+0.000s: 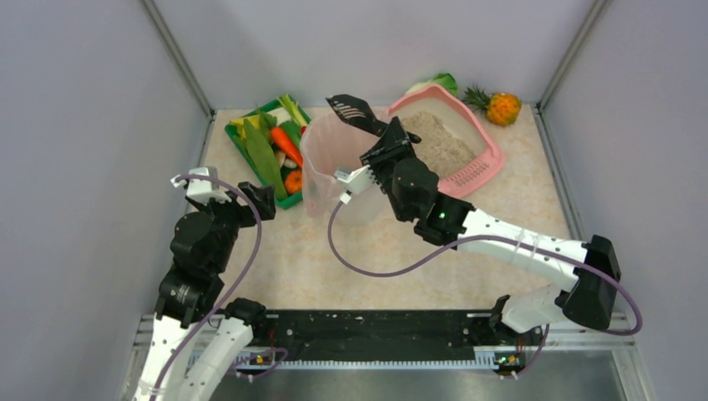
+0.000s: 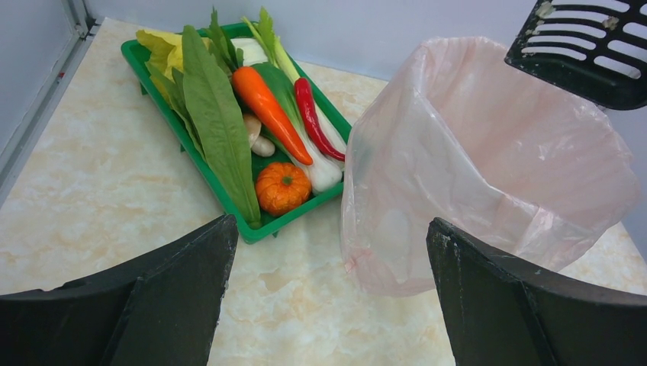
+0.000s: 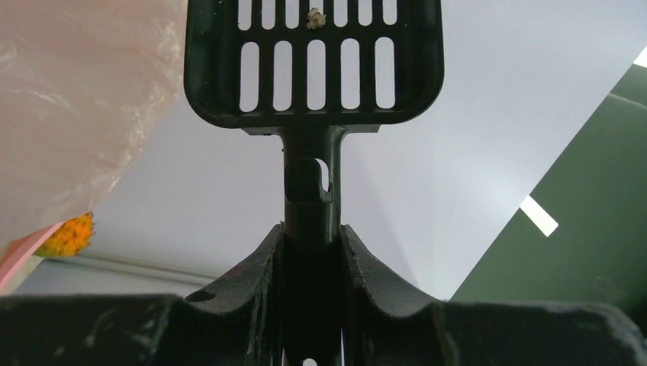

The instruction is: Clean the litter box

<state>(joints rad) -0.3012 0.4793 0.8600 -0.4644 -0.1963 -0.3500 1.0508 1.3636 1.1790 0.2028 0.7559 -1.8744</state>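
Note:
The pink litter box (image 1: pixel 493 154) with grey-beige litter sits at the back right, its slotted lip toward the front. My right gripper (image 1: pixel 386 142) is shut on the handle of a black slotted scoop (image 1: pixel 351 109), held raised with its head above the rim of the pink-lined bin (image 1: pixel 327 167). In the right wrist view the scoop (image 3: pixel 313 61) points upward with one small clump (image 3: pixel 314 18) on its slots; the gripper (image 3: pixel 313 232) clamps the handle. My left gripper (image 1: pixel 259 199) is open and empty, left of the bin; it also shows in the left wrist view (image 2: pixel 332 236).
A green tray (image 1: pixel 236 140) of toy vegetables stands at the back left, close to the bin; it also shows in the left wrist view (image 2: pixel 252 229). A toy pineapple (image 1: pixel 501 107) lies at the back right corner. A green leafy item (image 1: pixel 444 81) lies behind the litter box.

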